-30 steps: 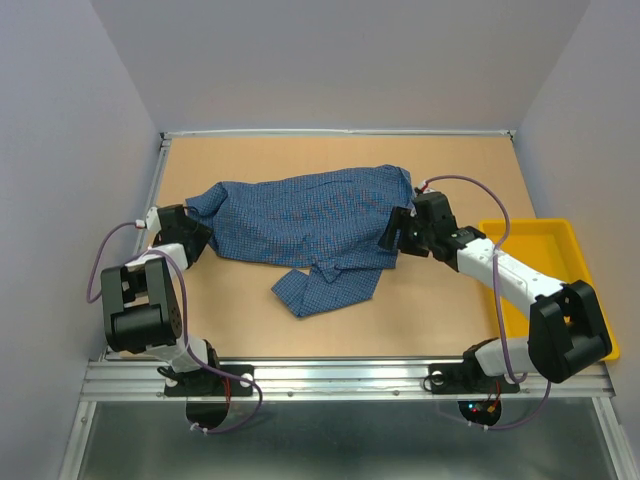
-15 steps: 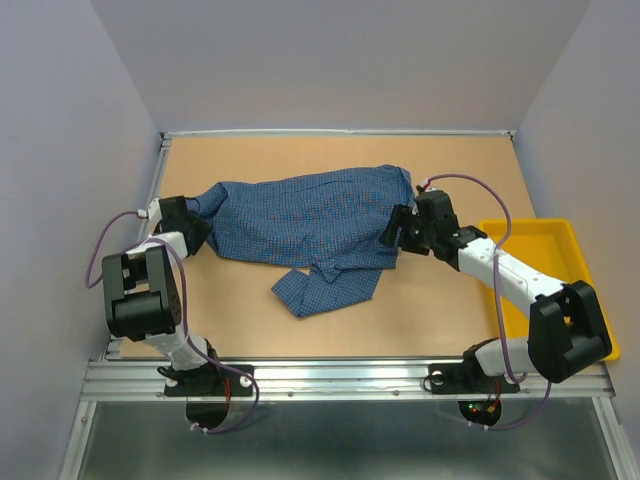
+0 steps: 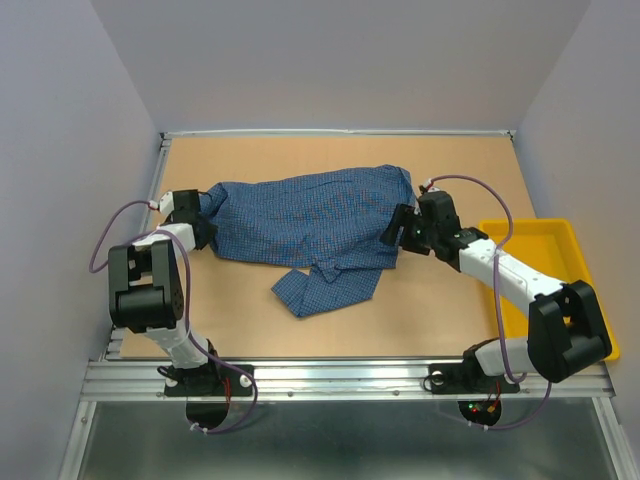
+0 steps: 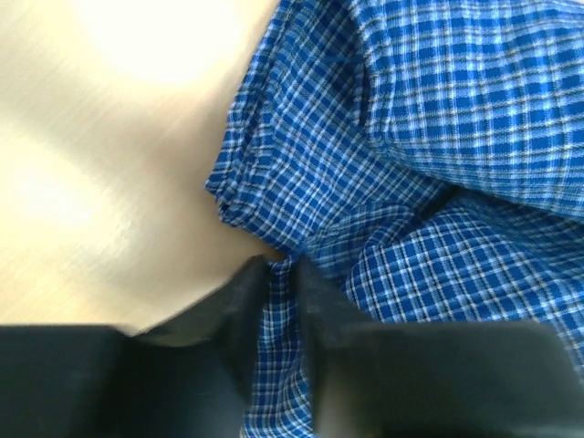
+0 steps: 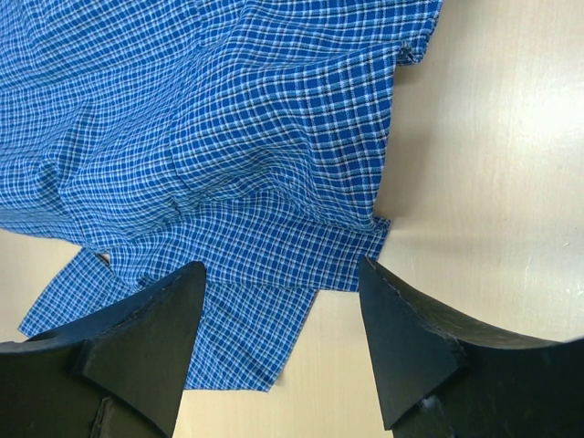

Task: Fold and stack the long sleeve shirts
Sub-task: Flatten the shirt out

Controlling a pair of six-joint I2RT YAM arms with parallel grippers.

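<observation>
At the far left of the bench (image 3: 450, 165), the left fingers (image 4: 239, 315) are pressed together on a narrow fold of cloth at the left end of the blue checked long sleeve shirt (image 3: 310, 212), where its edge bunches against the bare wood. The shirt lies crumpled across the middle of the bench, stretching from one arm to the other, with one flap of fabric trailing toward the near edge. In the left wrist view its folds (image 4: 438, 137) fill the right side. At the shirt's right end, the right fingers (image 5: 146, 338) stand wide apart, straddling the hem (image 5: 210, 137) without gripping it. Farther right, well apart from the shirt, a yellow plastic tray (image 3: 545, 250) sits at the bench's right edge.
</observation>
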